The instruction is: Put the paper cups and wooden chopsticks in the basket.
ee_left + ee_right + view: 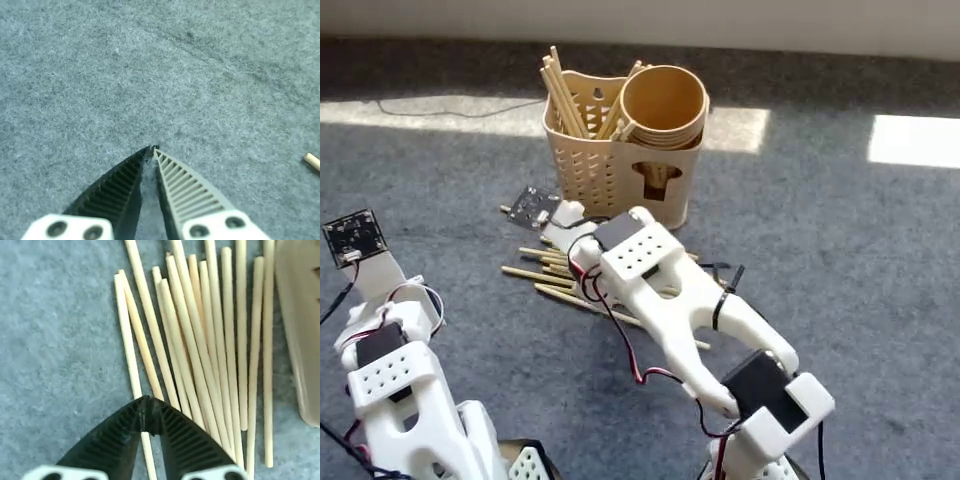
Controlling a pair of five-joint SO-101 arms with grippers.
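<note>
Where the basket stands, paper cups (and several chopsticks) sit inside.

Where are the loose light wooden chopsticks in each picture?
High view: loose light wooden chopsticks lie on grey carpet before the beige plastic basket.
Left wrist view: one tip at the edge.
Right wrist view: fanned out beyond the right gripper.
Shared landmark: the grey carpet.

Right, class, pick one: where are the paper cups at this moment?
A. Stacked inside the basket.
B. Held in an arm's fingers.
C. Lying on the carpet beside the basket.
A: the paper cups sit nested in the basket, next to some chopsticks standing in it.
</note>
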